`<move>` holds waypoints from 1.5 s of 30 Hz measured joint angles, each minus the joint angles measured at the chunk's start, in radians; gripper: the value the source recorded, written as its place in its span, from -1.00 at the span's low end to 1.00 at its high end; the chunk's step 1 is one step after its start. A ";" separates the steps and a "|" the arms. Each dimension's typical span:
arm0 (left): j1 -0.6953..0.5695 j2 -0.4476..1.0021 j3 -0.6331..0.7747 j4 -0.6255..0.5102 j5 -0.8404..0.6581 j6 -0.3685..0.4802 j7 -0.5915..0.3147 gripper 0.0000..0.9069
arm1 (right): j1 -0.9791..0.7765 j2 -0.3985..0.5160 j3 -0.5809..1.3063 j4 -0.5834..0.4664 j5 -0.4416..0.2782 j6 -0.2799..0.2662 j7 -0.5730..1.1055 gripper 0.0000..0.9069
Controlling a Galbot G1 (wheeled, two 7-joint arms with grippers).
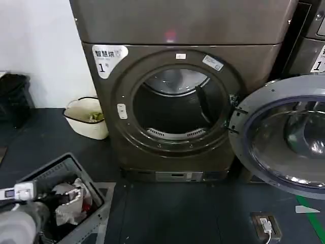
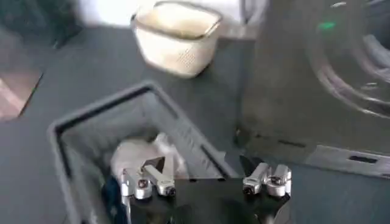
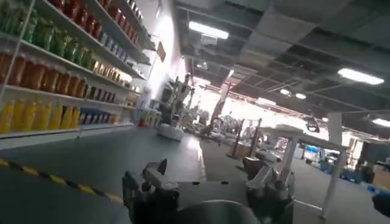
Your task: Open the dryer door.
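Dark floor lay in front of the bronze-grey dryer (image 1: 177, 101). Its dryer door (image 1: 284, 134) hung wide open on the right side. The left gripper (image 2: 204, 181) hovered low over a grey bin (image 2: 73, 131), claw spread and holding nothing. The right gripper (image 3: 210, 182) was also spread, facing store shelves (image 3: 55, 67).

A cream basket (image 1: 87, 118) sits on the dark floor (image 1: 172, 208) at the far left, against the white wall (image 1: 38, 46). Nearer, at the left, a grey crate (image 1: 76, 175) holds crumpled white cloth (image 1: 68, 203). A small floor socket (image 1: 265, 225) with a white plug lies near right. Shelves (image 3: 61, 61) of coloured bottles line a long aisle.
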 joint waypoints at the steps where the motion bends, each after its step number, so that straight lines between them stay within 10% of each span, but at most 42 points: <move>1: -0.002 0.006 -0.008 0.009 -0.051 0.000 -0.023 1.00 | 0.000 0.002 -0.001 -0.002 0.000 0.008 0.000 1.00; 11: -0.010 0.064 -0.054 0.101 -0.404 0.000 -0.140 1.00 | 0.000 0.013 0.002 -0.008 -0.008 0.037 -0.039 1.00; 45: -0.025 0.082 -0.067 0.172 -0.496 0.000 -0.158 1.00 | 0.000 0.013 0.009 -0.046 -0.007 0.068 -0.039 1.00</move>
